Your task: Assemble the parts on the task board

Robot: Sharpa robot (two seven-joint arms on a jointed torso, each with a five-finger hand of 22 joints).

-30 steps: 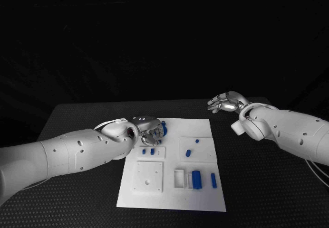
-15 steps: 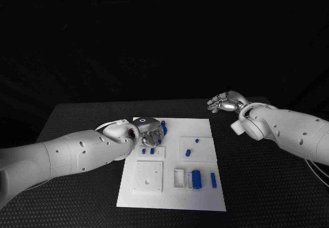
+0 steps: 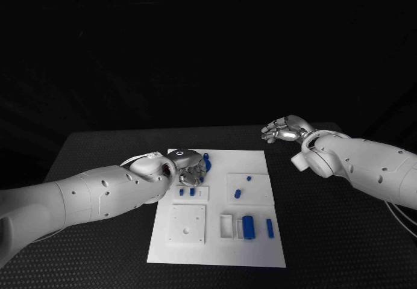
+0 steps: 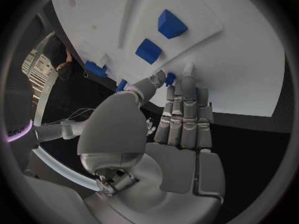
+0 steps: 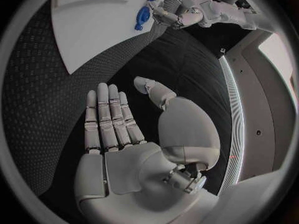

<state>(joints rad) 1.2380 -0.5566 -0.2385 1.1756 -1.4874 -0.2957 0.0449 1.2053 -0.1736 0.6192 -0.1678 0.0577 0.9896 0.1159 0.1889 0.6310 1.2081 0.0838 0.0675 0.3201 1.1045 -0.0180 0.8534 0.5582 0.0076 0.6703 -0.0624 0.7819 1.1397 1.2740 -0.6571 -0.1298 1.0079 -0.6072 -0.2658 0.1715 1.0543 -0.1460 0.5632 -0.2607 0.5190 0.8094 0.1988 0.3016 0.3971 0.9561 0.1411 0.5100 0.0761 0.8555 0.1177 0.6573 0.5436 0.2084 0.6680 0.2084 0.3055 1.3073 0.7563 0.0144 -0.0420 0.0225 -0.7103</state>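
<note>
The white task board (image 3: 217, 247) lies in the middle of the black table. My left hand (image 3: 190, 168) is low over its far left corner. A long blue part (image 3: 206, 160) lies there beside the hand. In the left wrist view my straight fingers (image 4: 184, 114) and thumb close on a separate small blue piece (image 4: 169, 78) against the board (image 4: 249, 69). Two blue pegs (image 4: 171, 24) stand in a raised plate just beyond. My right hand (image 3: 282, 129) hovers off the board at the far right, fingers spread (image 5: 109, 119), holding nothing.
On the board are a small plate with two blue pegs (image 3: 186, 192), a plate with two more pegs (image 3: 238, 193), a square plate with holes (image 3: 188, 224), and a slotted holder with a blue block (image 3: 249, 226) and a blue bar (image 3: 270, 227) beside it.
My left hand has edged slightly further onto the small blue piece and its wrist has turned a little. The right hand has stayed in place.
</note>
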